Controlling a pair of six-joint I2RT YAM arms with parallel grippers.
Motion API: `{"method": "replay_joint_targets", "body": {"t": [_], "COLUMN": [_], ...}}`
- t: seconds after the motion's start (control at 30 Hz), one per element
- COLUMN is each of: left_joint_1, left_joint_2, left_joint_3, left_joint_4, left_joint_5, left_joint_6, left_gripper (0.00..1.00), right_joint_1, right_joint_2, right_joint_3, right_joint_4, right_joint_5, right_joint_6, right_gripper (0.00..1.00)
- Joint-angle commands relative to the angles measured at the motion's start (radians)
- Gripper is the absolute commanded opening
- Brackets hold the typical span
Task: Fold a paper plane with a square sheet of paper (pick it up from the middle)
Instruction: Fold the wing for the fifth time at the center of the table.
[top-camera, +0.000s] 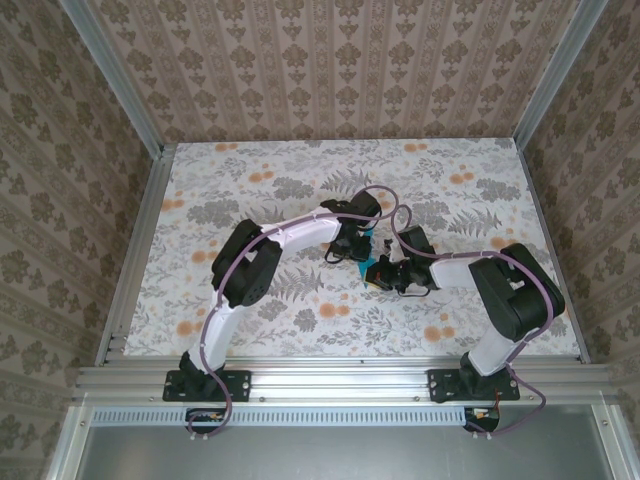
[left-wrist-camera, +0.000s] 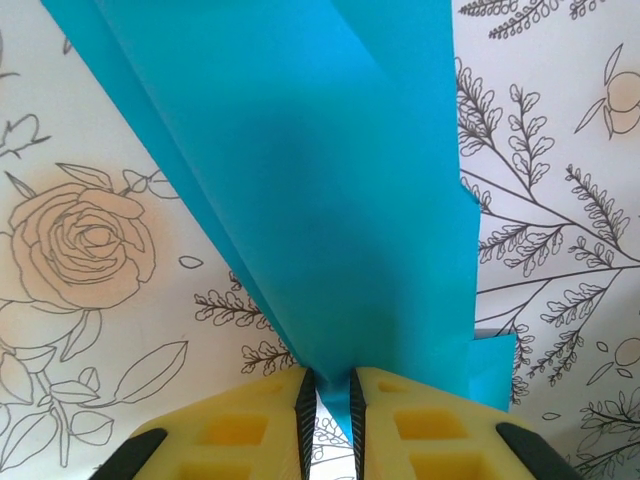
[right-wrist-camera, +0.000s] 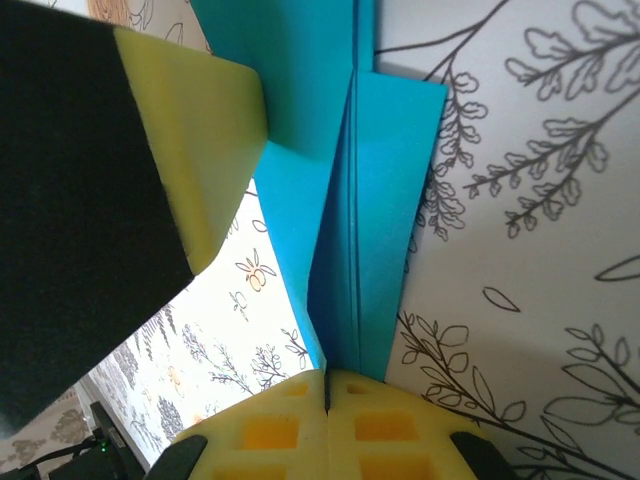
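The square sheet of paper (top-camera: 377, 267) is bright cyan-blue and folded into a narrow layered shape with a long centre crease. It lies on the middle of the table between both grippers. My left gripper (left-wrist-camera: 330, 388) is slightly open at a lower fold of the paper (left-wrist-camera: 320, 180), which fans out ahead of its yellow fingers. My right gripper (right-wrist-camera: 328, 386) is shut on the end of the creased paper (right-wrist-camera: 372, 230), pads pressed together. The left gripper's yellow finger (right-wrist-camera: 200, 140) stands close at that view's upper left. From above, the left gripper (top-camera: 352, 246) and right gripper (top-camera: 388, 274) nearly touch.
The floral tabletop (top-camera: 250, 180) lies below the paper. Aluminium rails (top-camera: 135, 250) frame the table on the left, right (top-camera: 550, 240) and near sides, with patterned walls behind. Both arms bend inward across the table's middle.
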Motion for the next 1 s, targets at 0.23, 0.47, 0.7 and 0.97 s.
{"method": "replay_joint_targets", "body": {"t": [0.23,0.47,0.7,0.97], "left_joint_1": [-0.005,-0.010,-0.009,-0.010], "left_joint_2": [0.098,0.126,0.137,0.138], "left_joint_3": [0.005,0.045,0.058,0.067], "left_joint_4": [-0.118,-0.147,-0.158,-0.163], "left_joint_5": [-0.008,-0.001,0.007,0.006], "left_joint_6": [0.001,0.001,-0.011,-0.009], "left_gripper": [0.21,0.21,0.21,0.21], "right_joint_1": [-0.004,0.056,0.091,0.091], "right_joint_2": [-0.169,-0.185,-0.093,-0.044], "right_joint_3": [-0.036,0.031,0.067,0.038], "right_joint_4": [-0.107,-0.189,-0.118,-0.087], "right_joint_5": [0.072,0.136,0.143,0.175], "right_joint_6": [0.029,-0.034,-0.004,0.025], "right_gripper": [0.15,0.13,0.10,0.08]}}
